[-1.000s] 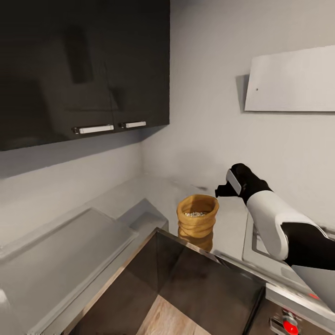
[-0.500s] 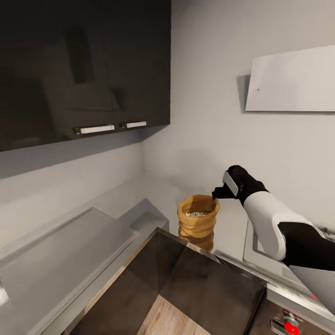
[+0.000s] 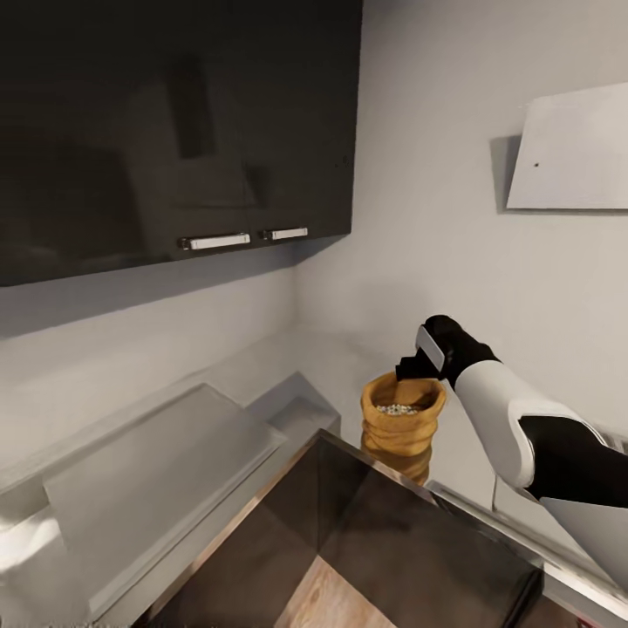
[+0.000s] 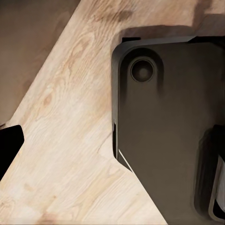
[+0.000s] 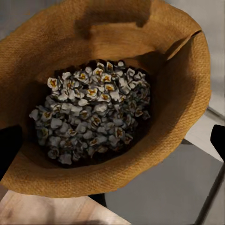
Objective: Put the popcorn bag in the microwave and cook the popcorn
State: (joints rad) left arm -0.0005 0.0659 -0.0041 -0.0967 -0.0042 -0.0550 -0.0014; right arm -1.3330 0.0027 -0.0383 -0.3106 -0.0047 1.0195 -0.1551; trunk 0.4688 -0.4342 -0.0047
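Observation:
The popcorn bag (image 3: 401,427), a tan-orange sack with a rolled rim, stands upright on the pale grey countertop (image 3: 336,362) near the wall corner. Whitish popcorn (image 3: 399,408) lies inside it. My right gripper (image 3: 408,373) hangs just above the bag's far rim. In the right wrist view the bag (image 5: 187,84) opens straight below, with the popcorn (image 5: 93,112) heaped in it. That gripper (image 5: 112,143) is open, a dark fingertip (image 5: 8,147) at each side, touching nothing. My left gripper (image 4: 112,145) is open over wooden floor. The microwave is out of view.
Glossy black wall cabinets (image 3: 174,131) hang over the counter at left. A slanted white hood (image 3: 571,153) is at upper right. A dark glossy panel with a steel edge (image 3: 392,541) lies in front of the bag. A raised pale slab (image 3: 157,462) sits left of it.
The camera has turned, shifting the whole picture to the right. My right gripper has moved from beside the bag to over its rim and sunk slightly. The bag stays put.

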